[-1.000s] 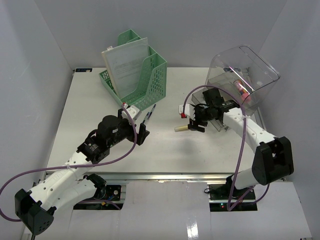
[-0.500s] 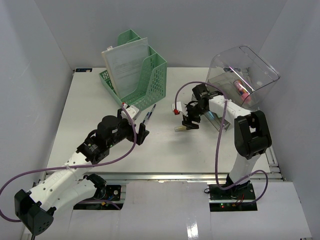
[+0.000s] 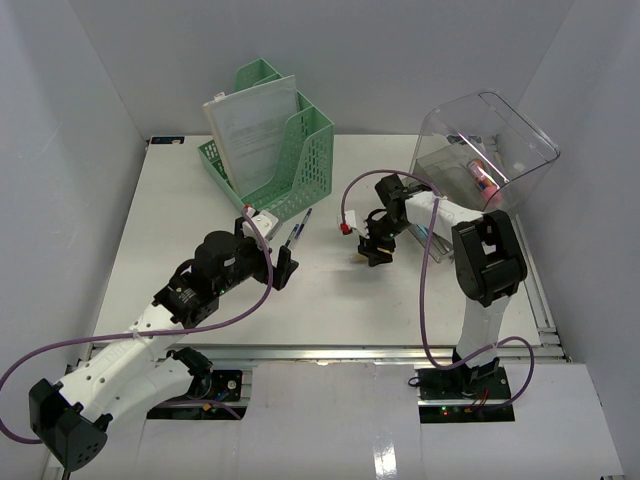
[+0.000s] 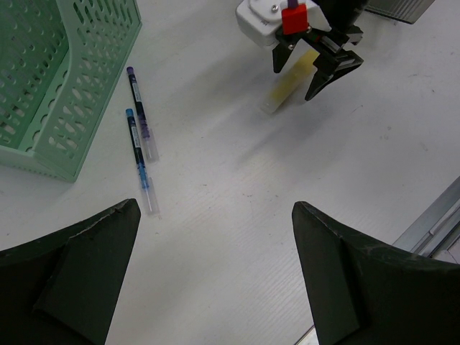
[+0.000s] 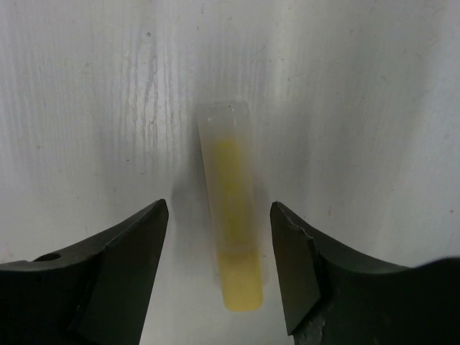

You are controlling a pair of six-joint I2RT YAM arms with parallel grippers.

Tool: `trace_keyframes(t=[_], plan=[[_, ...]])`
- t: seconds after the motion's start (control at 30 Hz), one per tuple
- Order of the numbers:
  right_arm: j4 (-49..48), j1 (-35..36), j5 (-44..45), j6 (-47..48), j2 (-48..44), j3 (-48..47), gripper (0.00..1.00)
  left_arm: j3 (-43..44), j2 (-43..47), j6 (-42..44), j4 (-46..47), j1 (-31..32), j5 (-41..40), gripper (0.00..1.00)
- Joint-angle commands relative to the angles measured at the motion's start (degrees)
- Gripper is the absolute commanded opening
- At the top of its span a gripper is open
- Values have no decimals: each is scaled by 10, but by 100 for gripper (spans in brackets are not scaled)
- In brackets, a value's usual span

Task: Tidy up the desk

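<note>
Desk (image 3: 330, 310) lies under both arms, still cluttered. In the last second my right claw (image 5: 219, 215) swung in and dropped over the yellow marker (image 5: 233, 266), jaws wide astride it, not closed. Left claw (image 4: 215, 207) hangs wide near two pens (image 4: 138, 136), unmoved.

The white desk (image 3: 180, 220) spreads wide, with a metal rail (image 3: 330, 352) running along its lower edge in the overhead view. At upper centre a green mesh file holder (image 3: 312, 170) stands on it. Just beside the holder's lower right corner, two pens (image 4: 136, 147) lie flat on the surface, close together and nearly parallel. Right of centre, a yellow marker (image 5: 233, 215) with a clear cap lies flat on bare white desk. At the upper right a clear plastic bin (image 3: 500, 135) sits tilted.
</note>
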State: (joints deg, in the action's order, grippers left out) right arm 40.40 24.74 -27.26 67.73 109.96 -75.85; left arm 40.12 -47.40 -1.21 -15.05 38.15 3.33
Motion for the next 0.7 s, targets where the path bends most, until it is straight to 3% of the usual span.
trace_keyframes(t=[0.0, 0.1, 0.33, 0.47, 0.67], plan=[[-13, 6, 24, -37, 20, -30, 64, -2, 12, 6, -3, 0, -7, 98], [-17, 7, 35, -37, 20, -23, 59, -1, 10, 7, -3, 0, -7, 98], [-27, 11, 35, -49, 12, 3, 23, -2, 7, 7, -3, 0, -8, 98], [-28, 11, 25, -55, -5, 12, 13, -2, 6, 7, -3, 0, -10, 98], [-25, 11, 31, -129, -62, -24, 8, -4, 5, 6, -3, 0, -12, 98]])
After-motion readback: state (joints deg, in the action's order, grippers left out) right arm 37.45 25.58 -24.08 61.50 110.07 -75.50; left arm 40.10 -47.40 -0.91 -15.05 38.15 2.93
